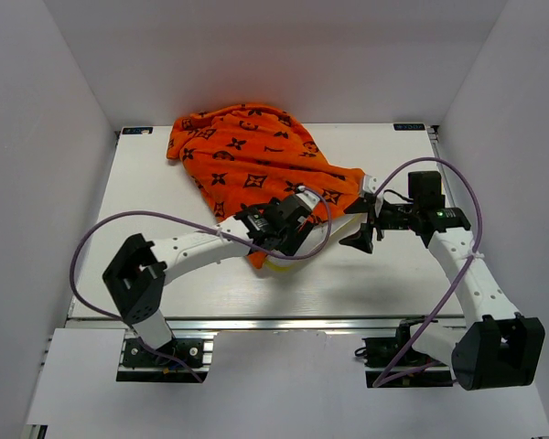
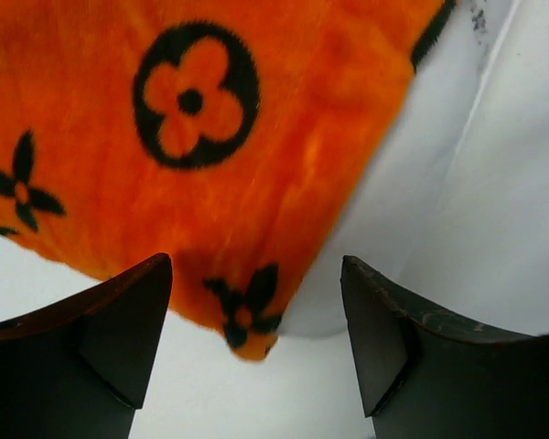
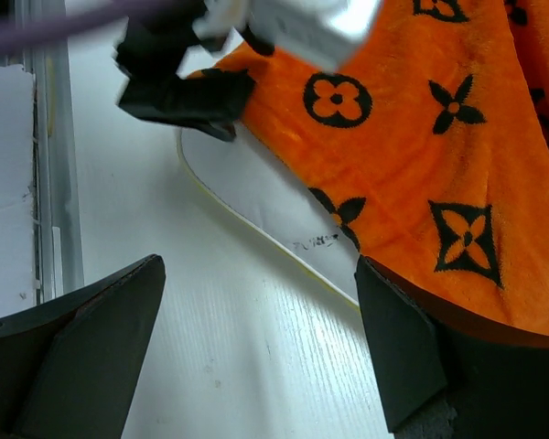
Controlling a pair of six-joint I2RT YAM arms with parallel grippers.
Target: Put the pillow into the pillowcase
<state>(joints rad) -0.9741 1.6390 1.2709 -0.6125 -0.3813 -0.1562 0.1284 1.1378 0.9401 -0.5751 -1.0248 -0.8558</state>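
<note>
Orange pillowcase (image 1: 256, 160) mid-frame, white pillow (image 3: 256, 197) poking from its lower edge. Left gripper (image 2: 256, 265), right gripper (image 3: 258, 265): jaws wide open, empty.

Most of the pillow (image 3: 256, 197) is hidden under the pillowcase (image 3: 421, 155); the small mark (image 3: 313, 243) printed on it, possibly lettering, cannot be read. The left gripper (image 3: 220, 101) is blurred and cropped by the top edge

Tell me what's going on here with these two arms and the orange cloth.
The robot is getting a white pillow into an orange patterned pillowcase. Most of the pillow is covered; a white edge pokes out on the near side. The left gripper hovers at that edge, fingers open, and the right gripper sits open by the pillowcase's right corner. Neither holds anything.
</note>
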